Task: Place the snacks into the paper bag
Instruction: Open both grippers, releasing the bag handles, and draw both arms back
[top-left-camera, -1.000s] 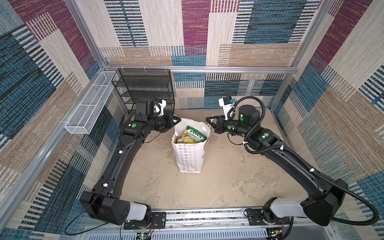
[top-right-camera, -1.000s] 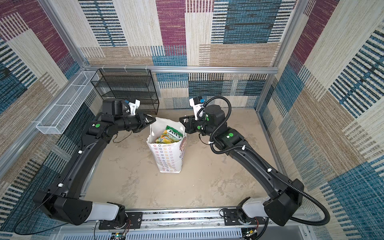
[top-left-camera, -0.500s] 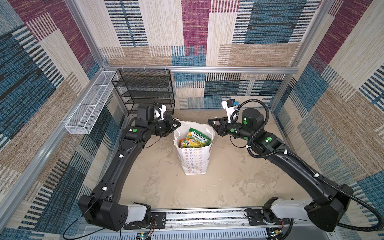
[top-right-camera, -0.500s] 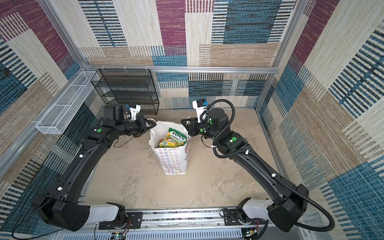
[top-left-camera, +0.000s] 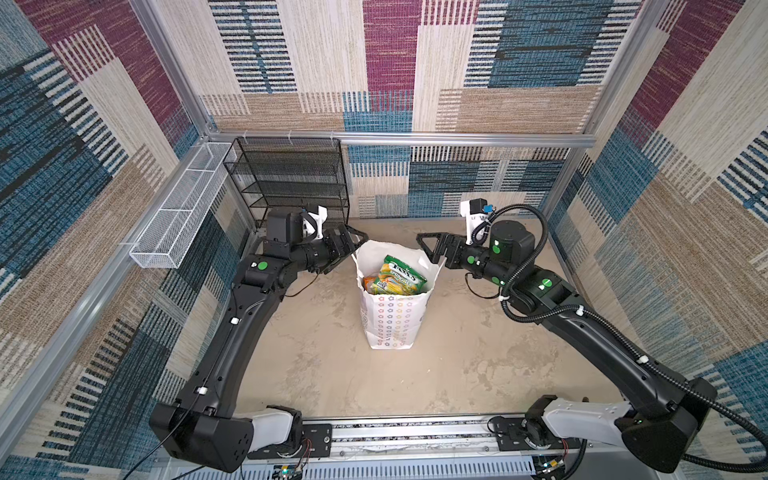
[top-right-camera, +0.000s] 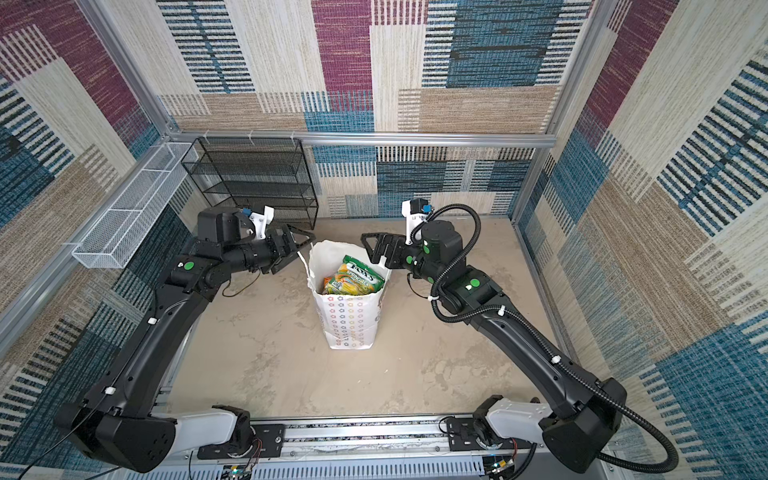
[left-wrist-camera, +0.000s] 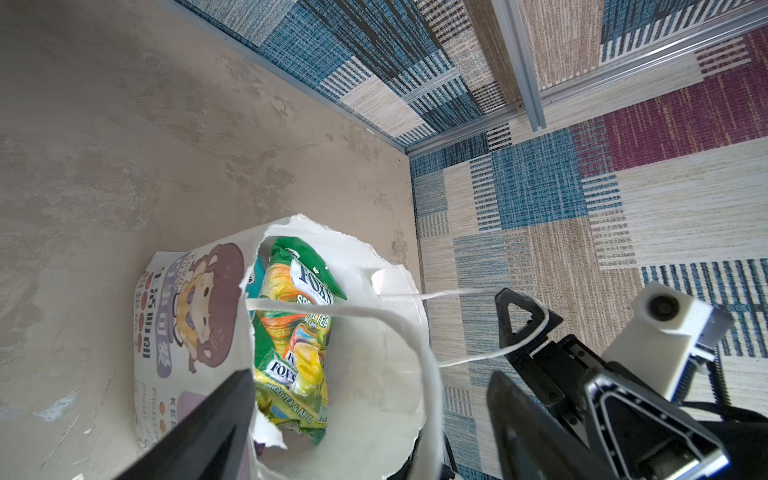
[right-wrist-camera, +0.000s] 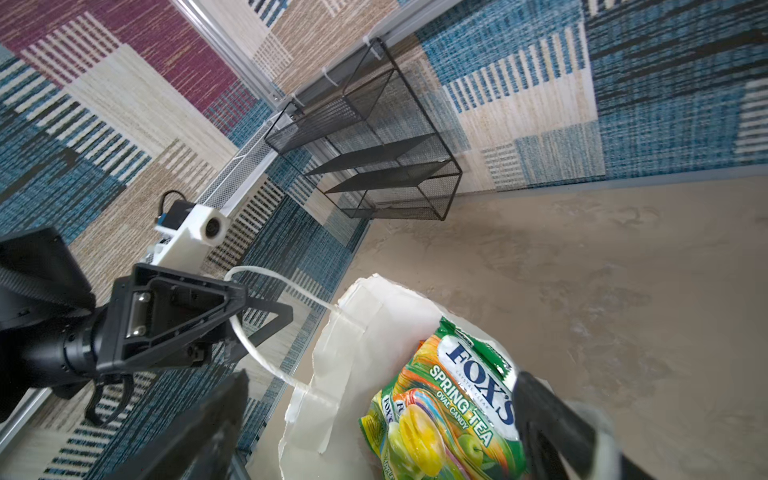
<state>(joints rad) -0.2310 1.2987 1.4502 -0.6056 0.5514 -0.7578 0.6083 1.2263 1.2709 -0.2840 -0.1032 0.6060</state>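
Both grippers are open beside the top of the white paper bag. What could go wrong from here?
One: a white cord handle loops over a finger of the left gripper, a second cord handle over the right gripper; pulling away could snag them and topple the white paper bag. Two: the green glossy candy packets sit high near the rim, so tipping may spill them.

Quantities: one paper bag (top-left-camera: 392, 320); snacks (top-left-camera: 400, 275) inside it, three packets visible, possibly four, as overlap obscures the count; one black mesh rack (top-left-camera: 291, 174); one white wire basket (top-left-camera: 178, 216); two arms, carrying the left end effector (top-left-camera: 357, 247) and the right end effector (top-left-camera: 426, 249).
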